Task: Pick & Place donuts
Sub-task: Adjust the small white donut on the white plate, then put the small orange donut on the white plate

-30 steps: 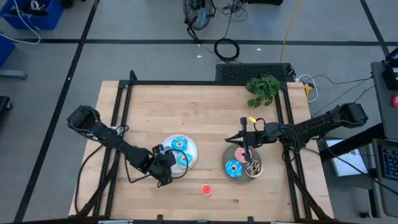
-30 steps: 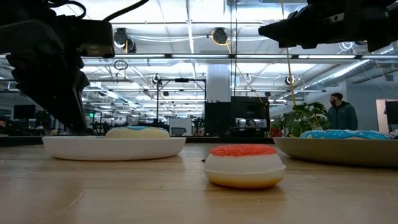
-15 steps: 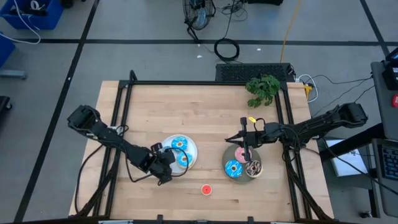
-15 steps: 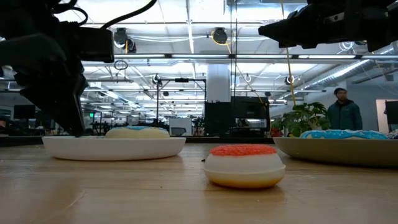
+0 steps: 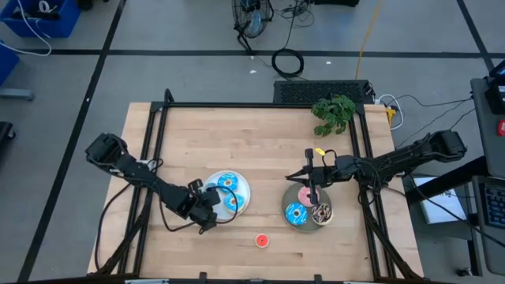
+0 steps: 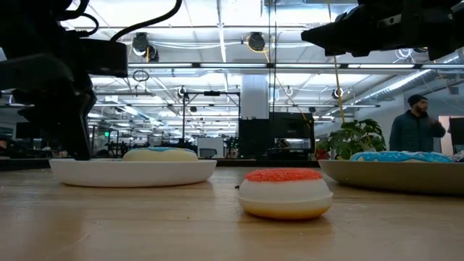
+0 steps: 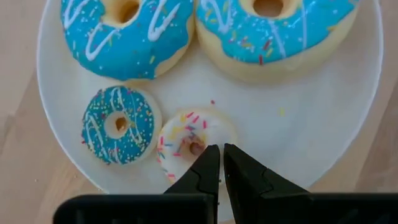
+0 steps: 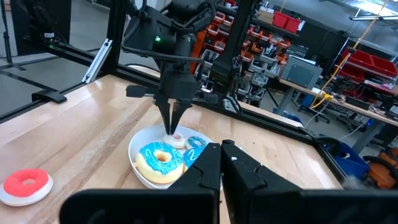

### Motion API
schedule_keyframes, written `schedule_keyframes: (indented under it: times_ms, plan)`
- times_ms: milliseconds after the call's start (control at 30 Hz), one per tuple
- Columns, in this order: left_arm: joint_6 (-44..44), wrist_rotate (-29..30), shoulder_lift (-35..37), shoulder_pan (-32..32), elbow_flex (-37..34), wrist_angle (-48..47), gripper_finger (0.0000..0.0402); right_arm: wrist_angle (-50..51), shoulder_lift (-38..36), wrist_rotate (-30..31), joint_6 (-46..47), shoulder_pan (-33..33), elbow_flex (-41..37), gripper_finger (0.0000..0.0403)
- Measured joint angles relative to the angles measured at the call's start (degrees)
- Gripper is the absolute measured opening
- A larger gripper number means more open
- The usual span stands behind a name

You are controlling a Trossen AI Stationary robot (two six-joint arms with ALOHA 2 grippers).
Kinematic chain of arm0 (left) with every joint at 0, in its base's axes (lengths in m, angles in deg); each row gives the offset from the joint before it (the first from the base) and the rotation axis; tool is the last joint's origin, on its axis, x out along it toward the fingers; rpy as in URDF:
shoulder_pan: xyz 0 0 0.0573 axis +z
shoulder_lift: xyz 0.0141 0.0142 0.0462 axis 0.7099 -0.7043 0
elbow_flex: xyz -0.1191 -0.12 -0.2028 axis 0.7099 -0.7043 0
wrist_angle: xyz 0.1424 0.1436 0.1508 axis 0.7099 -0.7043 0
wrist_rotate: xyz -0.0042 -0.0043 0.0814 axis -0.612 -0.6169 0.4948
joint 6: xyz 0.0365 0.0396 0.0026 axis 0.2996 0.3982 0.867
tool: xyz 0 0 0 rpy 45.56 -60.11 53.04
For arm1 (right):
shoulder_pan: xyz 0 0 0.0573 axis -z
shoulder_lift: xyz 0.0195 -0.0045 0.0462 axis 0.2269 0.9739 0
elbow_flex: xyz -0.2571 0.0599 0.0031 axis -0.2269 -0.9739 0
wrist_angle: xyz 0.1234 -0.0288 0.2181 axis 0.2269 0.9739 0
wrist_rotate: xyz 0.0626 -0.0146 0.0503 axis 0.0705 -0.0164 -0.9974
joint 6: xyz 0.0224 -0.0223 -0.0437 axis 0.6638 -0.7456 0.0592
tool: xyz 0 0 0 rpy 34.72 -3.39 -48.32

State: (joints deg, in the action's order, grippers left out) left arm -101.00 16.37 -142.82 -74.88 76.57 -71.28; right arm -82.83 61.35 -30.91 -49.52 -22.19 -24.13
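A white plate (image 7: pixel 298 106) holds two large blue-iced donuts (image 7: pixel 127 34), a small blue one (image 7: pixel 120 124) and a small pale pink sprinkled donut (image 7: pixel 193 134). My left gripper (image 7: pixel 221 151) is shut and points down over the plate's left part (image 5: pixel 207 210), its tips at the pale donut. A tiny red donut (image 5: pixel 261 239) lies flat on the bare table near the front edge. A grey plate (image 5: pixel 309 229) holds a pink (image 5: pixel 304 195), a blue (image 5: pixel 297 213) and a brown donut (image 5: pixel 321 211). My right gripper (image 5: pixel 313 183) hovers shut above that plate, holding nothing. My left gripper comes from above, pointing down, with its shut fingertips (image 7: pixel 210 155) at the small pale donut's top, beside its hole (image 7: pixel 196 148). The donut lies flat on the white plate. I cannot tell whether the tips touch it.
A small green plant (image 5: pixel 334 112) stands at the table's far right corner. A black frame (image 5: pixel 260 105) borders the table. Bare wood lies between the two plates and along the far half. A person (image 6: pixel 417 123) stands in the room behind.
My left gripper has shifted a little toward the table's left over the white plate, staying low and pointing down. The donuts and plates have kept their places. The person in the background has walked toward the right.
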Motion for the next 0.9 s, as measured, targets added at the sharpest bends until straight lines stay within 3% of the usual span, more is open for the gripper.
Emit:
schedule_keyframes:
  times_ms: [467, 700, 900]
  plan:
    - [13.5, 1.01, 3.69, -1.7, 0.61, 7.93, 0.003, 0.03, 0.02, 0.0, -0.07, -0.01, 0.0, 0.0]
    - [19.49, 11.52, 12.51, -8.02, 0.27, 3.14, 0.003, 0.59, 0.06, 0.06, -0.4, -0.02, 0.0, 0.0]
    - [20.47, 23.54, 24.79, -14.81, -6.29, 2.42, 0.003, 0.88, 0.04, 0.12, 0.27, -0.01, 0.0, 0.0]
